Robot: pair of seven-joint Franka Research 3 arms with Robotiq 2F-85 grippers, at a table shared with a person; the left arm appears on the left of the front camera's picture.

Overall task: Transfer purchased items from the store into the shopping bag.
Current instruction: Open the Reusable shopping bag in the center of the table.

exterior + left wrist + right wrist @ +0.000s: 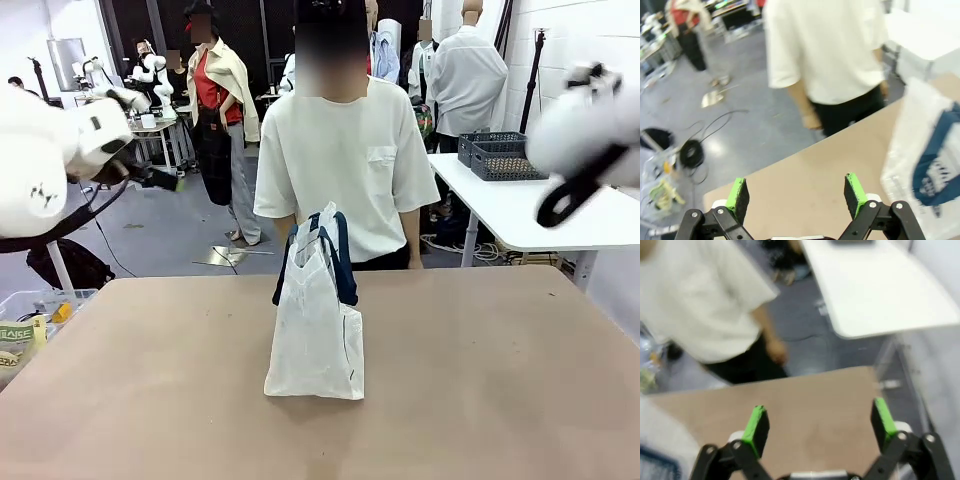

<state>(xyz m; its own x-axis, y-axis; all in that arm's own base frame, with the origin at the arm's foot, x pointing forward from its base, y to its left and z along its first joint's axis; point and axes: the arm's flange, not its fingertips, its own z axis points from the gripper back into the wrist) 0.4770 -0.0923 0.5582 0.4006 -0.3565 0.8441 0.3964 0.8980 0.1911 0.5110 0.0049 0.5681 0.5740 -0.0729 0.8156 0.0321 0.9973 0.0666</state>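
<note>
The shopping bag [316,320], translucent white with dark navy handles, stands upright in the middle of the brown table [480,380]. It also appears at the right of the left wrist view [925,150] and at the lower left corner of the right wrist view [660,450]. My left gripper [796,192] hangs open above the table's far left part, nothing between its green pads. My right gripper [820,420] is open too, above the table's far right part, and holds nothing. Both arms are raised at the sides [50,150] [590,130]. The purchased items and the store are out of view.
A person in a white T-shirt [340,150] stands at the table's far edge, right behind the bag, arms down. A clear bin with packets [30,320] sits off the table's left side. A white table [540,210] with dark crates [497,155] stands at the back right.
</note>
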